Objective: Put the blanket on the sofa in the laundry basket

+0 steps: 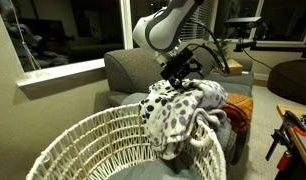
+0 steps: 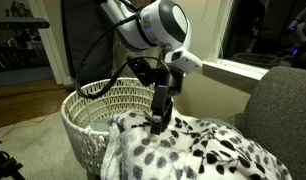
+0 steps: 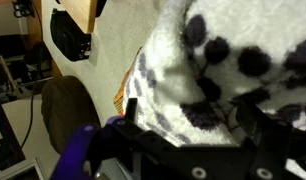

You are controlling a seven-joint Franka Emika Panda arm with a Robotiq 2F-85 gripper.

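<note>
The white blanket with black spots (image 1: 178,110) (image 2: 203,150) lies heaped on the grey sofa (image 1: 128,68) (image 2: 283,100). One edge of it hangs down against the rim of the woven white laundry basket (image 1: 93,140) (image 2: 93,110), which stands right beside the sofa. My gripper (image 1: 181,72) (image 2: 158,118) points down onto the top of the heap near the basket side. In the wrist view the gripper (image 3: 190,115) is open, its black fingers (image 3: 130,108) wide apart with the fleecy blanket (image 3: 213,60) below them.
An orange blanket (image 1: 238,108) and a grey cloth (image 1: 217,126) lie under the spotted one. A dark round pouffe (image 1: 291,78) (image 3: 63,110) stands beyond the sofa. A window sill (image 1: 63,72) runs behind the basket, and wooden furniture (image 1: 295,125) stands at the side.
</note>
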